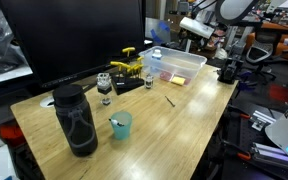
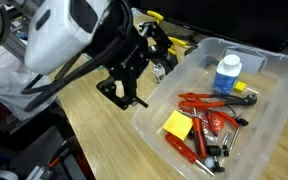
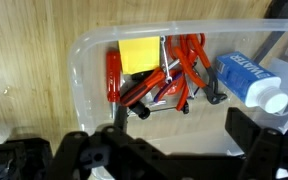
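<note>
While the gripper (image 3: 184,152) hangs over the clear plastic bin (image 3: 79,60), its jaws stand fully apart and grasp nothing; the dark fingers (image 3: 124,150) cross the lower edge of the wrist view, clear of the contents. The bin sits on the wooden table (image 3: 24,60), at the upper right of the tabletop in an exterior view (image 1: 184,62), and fills the right half of the closer exterior view (image 2: 149,125). Inside it, at frame centre in the wrist view, lie the red-handled pliers (image 3: 179,65), with a yellow block (image 3: 139,53) near them at upper left and a white bottle (image 3: 246,78) with a blue label standing upright at right. A black flask (image 1: 74,120) and a teal cup (image 1: 120,124) stand close together, toward the lower left of the frame. As a judgement, the work is at its approach stage: the gripper is placed above the bin, but no item is touched, lifted or out of the bin.
</note>
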{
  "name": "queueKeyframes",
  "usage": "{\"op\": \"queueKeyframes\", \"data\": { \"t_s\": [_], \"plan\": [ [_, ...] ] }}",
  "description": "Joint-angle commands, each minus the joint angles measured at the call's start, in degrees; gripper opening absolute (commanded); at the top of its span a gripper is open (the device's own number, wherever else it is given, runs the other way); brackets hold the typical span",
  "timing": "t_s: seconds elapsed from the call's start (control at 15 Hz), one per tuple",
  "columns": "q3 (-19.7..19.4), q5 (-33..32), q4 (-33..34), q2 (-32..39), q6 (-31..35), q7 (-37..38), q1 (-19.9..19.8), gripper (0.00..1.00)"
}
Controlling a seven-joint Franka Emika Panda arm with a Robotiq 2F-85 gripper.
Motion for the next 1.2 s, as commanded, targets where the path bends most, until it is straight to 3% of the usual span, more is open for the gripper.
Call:
{"op": "queueKeyframes", "data": {
  "t_s": [0.0,0.27,0.67,0.93,1.13],
  "plan": [
    [-3.65,2.78,1.52,2.16,-1.04,-1.42,3.77,1.00],
    [-6.42,6.28,2.95,4.84,-2.04,-2.84,6.04,1.00],
    [-10.26,19.19,5.24,10.00,-2.18,-13.53,9.16,1.00],
    [-12.63,15.14,7.67,14.87,-2.90,-12.09,9.04,1.00],
    [-12.65,23.20,9.47,19.56,-3.59,-20.48,9.62,1.00]
  ]
}}
